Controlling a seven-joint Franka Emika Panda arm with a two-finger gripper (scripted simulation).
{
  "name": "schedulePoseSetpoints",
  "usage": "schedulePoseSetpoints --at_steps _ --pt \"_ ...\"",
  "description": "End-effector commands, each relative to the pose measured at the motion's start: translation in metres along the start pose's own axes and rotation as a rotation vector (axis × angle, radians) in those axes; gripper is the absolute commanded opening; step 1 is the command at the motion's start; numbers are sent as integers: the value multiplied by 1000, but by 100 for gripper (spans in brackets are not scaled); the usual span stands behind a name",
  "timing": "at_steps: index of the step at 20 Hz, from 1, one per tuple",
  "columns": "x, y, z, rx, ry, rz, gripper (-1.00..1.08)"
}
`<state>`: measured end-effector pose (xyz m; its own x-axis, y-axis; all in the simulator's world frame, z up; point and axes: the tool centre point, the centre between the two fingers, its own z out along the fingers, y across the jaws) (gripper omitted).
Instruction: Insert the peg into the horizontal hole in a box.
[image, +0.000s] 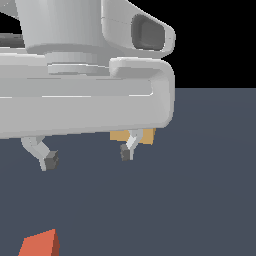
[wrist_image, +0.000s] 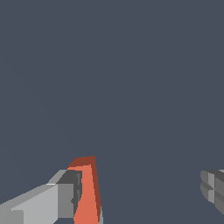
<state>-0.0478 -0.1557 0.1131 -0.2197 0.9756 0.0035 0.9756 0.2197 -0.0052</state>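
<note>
One peg (image: 41, 244) lies nearest us on the counter (image: 200, 190), its orange-red end showing; we judge the grasp not yet made. Our end effector (image: 87, 156) hangs spread and empty above it, needing descent. Farther back, the box (image: 148, 135) peeks behind one finger

Peg's (wrist_image: 86, 192) orange-red end beside one gripper (wrist_image: 140, 192) finger (wrist_image: 43, 203)

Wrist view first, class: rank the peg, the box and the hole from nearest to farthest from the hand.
1. Peg: right beside one finger of the open hand, wrist view.
2. Box: behind the hand in the exterior view, partly hidden; outside the wrist view.
3. Hole: not visible, so unranked.
</note>
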Motion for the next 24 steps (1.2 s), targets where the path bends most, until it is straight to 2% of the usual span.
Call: schedulePoseSetpoints --at_steps 1,7,13,19,24 --pt "-23 -10 7 -1 -1 -21 100" --pt "-80 -30 25 -2 -2 -68 100" --pt "-123 -42 38 -4 -3 -104 100" --pt "-149 -47 45 -5 -4 -125 100" --pt "-155 -47 47 -5 -4 -130 100"
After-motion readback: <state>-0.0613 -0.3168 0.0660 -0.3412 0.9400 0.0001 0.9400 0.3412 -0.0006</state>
